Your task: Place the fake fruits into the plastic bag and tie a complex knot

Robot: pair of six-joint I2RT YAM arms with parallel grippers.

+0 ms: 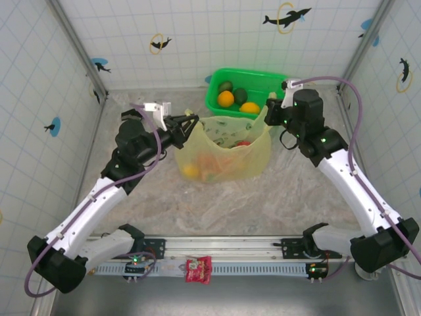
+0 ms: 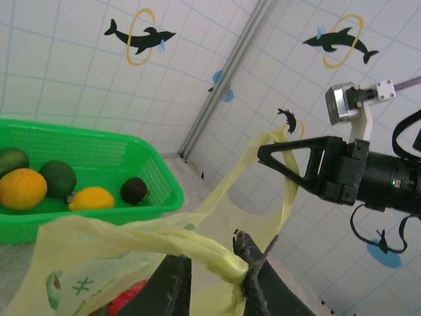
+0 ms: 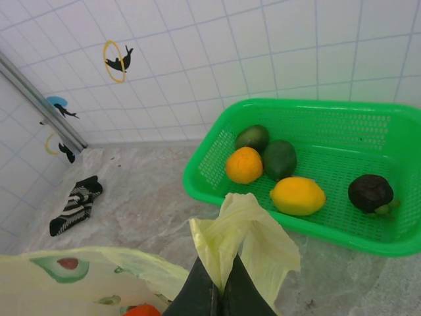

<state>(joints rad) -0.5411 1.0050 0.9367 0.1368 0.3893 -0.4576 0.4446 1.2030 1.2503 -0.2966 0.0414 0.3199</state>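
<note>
Both claws are at handles of the plastic bag (image 1: 227, 155): my left claw (image 2: 217, 275) is opening around one loop, my right claw (image 3: 218, 289) grips the other, beside the green basket (image 1: 263, 73). Between them the bag sags open on the counter (image 1: 263, 197), some fake fruits (image 1: 191, 171) inside, others lying in the basket.

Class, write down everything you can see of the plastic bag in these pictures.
The plastic bag is thin, translucent pale yellow-green film with small printed marks, including an avocado picture. It sits on the marbled table, mouth open upward. The left gripper is opening at one bunched handle, the right gripper pinches the other, stretching the mouth between them. Yellow, orange and red fake fruits show through its wall. The handles are not tied together.
</note>
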